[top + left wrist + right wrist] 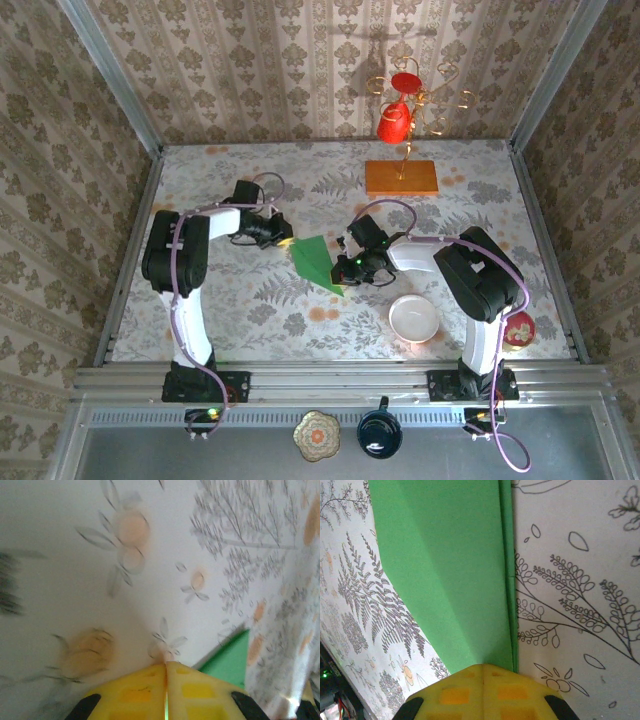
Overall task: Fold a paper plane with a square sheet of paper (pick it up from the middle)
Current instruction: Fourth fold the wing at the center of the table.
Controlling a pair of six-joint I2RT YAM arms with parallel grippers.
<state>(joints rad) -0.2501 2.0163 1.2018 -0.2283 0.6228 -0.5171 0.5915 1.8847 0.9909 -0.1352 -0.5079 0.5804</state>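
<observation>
The paper plane (318,262) is plain bright green. The table (230,320) is white, printed with grey ferns and pale orange blossoms. Toward its far edge lies an orange slab (401,177), and toward its near right corner a white bowl (414,319). The left gripper (166,664) and right gripper (484,666) have yellow pads (455,695).

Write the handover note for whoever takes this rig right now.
Left hand: shut, at the far-left corner of the paper. Whether it pinches the paper cannot be told.
Right hand: shut, tips at the paper's near-right end, on a layered folded edge.
Paper: mid-table between the two hands, apparently lying flat.
Done: first folds are in. The paper is a narrow wedge with a diagonal crease.
Left: the remaining folds. It is not yet a finished plane.
</observation>
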